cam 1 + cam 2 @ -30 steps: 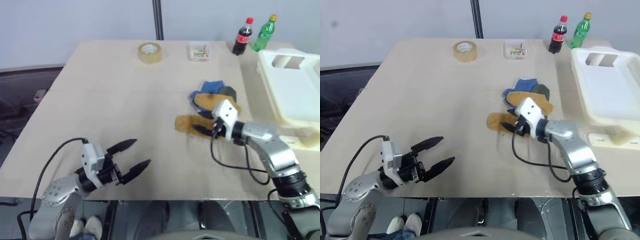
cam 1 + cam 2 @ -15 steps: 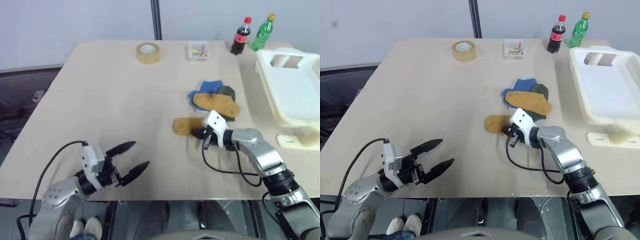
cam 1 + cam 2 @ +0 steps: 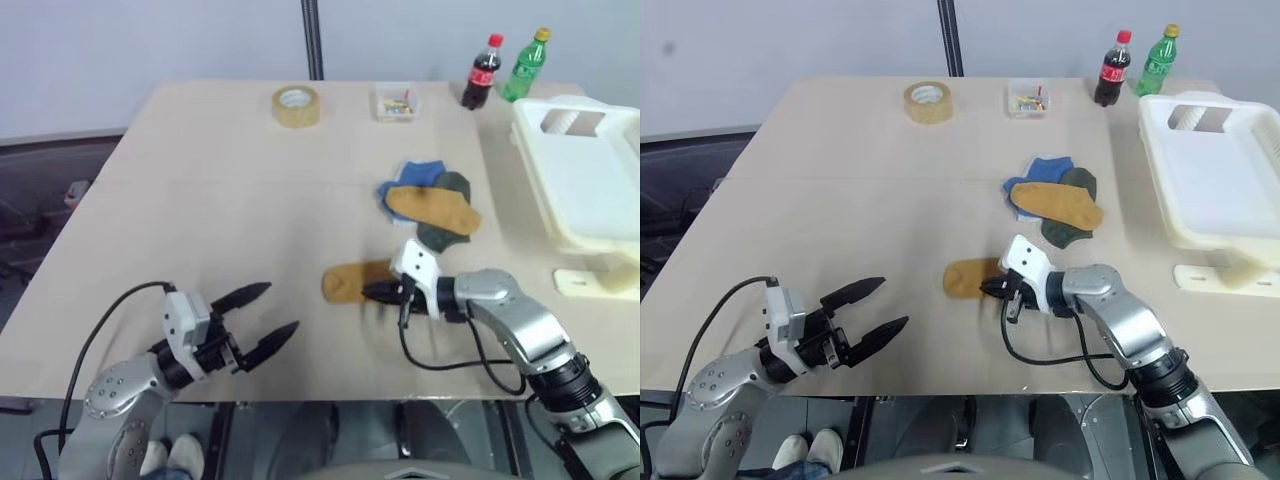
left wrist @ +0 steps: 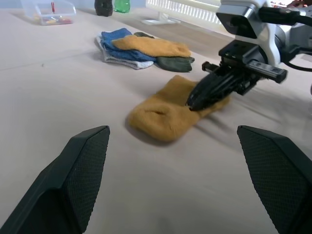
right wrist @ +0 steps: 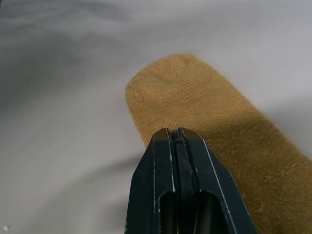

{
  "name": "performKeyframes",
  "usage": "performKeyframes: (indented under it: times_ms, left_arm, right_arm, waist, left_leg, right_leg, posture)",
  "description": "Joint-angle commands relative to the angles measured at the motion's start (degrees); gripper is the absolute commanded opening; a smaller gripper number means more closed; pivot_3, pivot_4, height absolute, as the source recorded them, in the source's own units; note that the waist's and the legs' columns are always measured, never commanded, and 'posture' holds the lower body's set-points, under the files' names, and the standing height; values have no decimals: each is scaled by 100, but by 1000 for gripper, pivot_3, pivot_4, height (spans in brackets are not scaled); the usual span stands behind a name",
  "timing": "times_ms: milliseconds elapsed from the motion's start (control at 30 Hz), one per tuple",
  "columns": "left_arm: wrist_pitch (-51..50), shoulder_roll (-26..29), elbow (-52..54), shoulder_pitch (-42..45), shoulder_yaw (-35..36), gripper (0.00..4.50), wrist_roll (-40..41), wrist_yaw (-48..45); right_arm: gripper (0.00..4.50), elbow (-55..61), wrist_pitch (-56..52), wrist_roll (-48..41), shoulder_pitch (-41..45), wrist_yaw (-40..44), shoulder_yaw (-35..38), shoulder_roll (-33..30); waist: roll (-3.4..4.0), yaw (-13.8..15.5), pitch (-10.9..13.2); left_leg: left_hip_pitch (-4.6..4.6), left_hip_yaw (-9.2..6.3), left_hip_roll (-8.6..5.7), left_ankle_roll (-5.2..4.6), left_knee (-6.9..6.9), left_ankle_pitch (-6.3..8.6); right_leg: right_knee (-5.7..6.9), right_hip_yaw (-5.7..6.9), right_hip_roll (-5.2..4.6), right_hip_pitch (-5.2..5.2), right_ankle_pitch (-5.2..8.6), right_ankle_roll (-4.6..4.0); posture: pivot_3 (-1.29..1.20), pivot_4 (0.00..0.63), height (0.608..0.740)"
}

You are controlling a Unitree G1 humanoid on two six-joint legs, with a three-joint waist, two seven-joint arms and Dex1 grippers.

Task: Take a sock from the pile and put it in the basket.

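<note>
A mustard-yellow sock (image 3: 345,283) lies flat on the table, apart from the pile (image 3: 430,200) of blue, dark green and mustard socks behind it. My right gripper (image 3: 372,292) is shut at this sock's middle, by its near edge, pointing left and slightly down; the right wrist view shows its closed fingers (image 5: 175,146) lying over the sock (image 5: 195,92). My left gripper (image 3: 283,306) hovers open over the table's front left, holding nothing, well left of the sock (image 4: 165,109). The white basket (image 3: 590,180) stands at the table's right edge.
At the table's far side stand a tape roll (image 3: 298,105), a small clear box (image 3: 397,102), a cola bottle (image 3: 483,72) and a green bottle (image 3: 527,65). A small white piece (image 3: 600,283) lies in front of the basket.
My right gripper has shut on the mustard sock and drawn it toward the front left, away from the pile. The left gripper has not moved.
</note>
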State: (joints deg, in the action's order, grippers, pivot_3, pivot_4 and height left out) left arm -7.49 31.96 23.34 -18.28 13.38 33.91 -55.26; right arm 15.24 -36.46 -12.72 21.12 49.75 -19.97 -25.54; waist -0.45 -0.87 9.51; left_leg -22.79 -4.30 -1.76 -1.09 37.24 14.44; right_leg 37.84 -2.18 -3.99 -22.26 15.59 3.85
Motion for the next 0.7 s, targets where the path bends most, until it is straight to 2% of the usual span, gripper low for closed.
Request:
performKeyframes:
  times_ms: [33,67,100,167,200,267,367,467,700]
  left_arm:
    - [45,42,162,-8,38,4500,57,-25]
    - [38,53,153,5,45,4500,66,-35]
    - [34,65,148,15,56,4500,76,-45]
    - [22,87,132,55,93,4500,108,-56]
    - [17,93,137,68,107,4500,122,-53]
    - [9,95,150,82,122,4500,142,-45]
    - [-1,73,129,150,95,4500,166,-45]
    - [41,3,12,265,-39,4500,81,-41]
    - [73,-28,-59,388,-113,4500,31,-47]
  right_arm:
    - [615,474,-133,-72,29,-38,29,-86]
    - [732,584,-179,-99,21,-69,75,-107]
    - [1044,734,-324,-110,11,-177,180,-137]
    - [2060,1018,-630,-280,33,-187,439,-301]
    - [2302,1168,-809,-434,50,-127,595,-414]
    - [3179,1323,-949,-643,94,-71,826,-569]
    - [3179,965,-815,-473,520,-466,1113,-562]
    - [3179,-75,-175,206,1093,-1121,942,-280]
    - [3179,-2429,689,800,2134,-1988,935,727]
  waist:
    - [0,0,0]
    - [0,1,0]
    - [0,2,0]
    - [0,6,0]
    - [0,7,0]
    - [-1,18,0]
    - [-1,-4,1]
    - [0,-31,1]
    - [1,-17,2]
  left_leg:
    - [0,0,0,0,0,0]
    - [0,0,0,0,0,0]
    - [0,0,0,0,0,0]
    - [-1,-1,1,0,0,0]
    - [-2,-1,1,0,0,0]
    - [-4,-2,-1,0,1,0]
    - [-3,-3,-1,0,1,0]
    - [5,1,4,0,1,0]
    - [-12,13,-1,6,-4,-3]
  right_leg:
    - [0,0,0,0,0,0]
    - [0,0,0,0,0,0]
    - [0,1,0,0,0,0]
    - [0,1,-1,-1,0,0]
    - [-1,1,-1,-1,0,0]
    - [-1,2,-3,0,0,0]
    - [-6,4,-4,3,0,0]
    - [3,0,4,0,0,0]
    - [6,-14,24,-22,0,-1]
  posture:
    - [0,150,738]
    - [0,150,738]
    - [0,150,738]
    - [0,150,738]
    - [0,150,738]
    - [0,150,738]
    - [0,150,738]
    - [0,150,738]
    - [0,150,738]
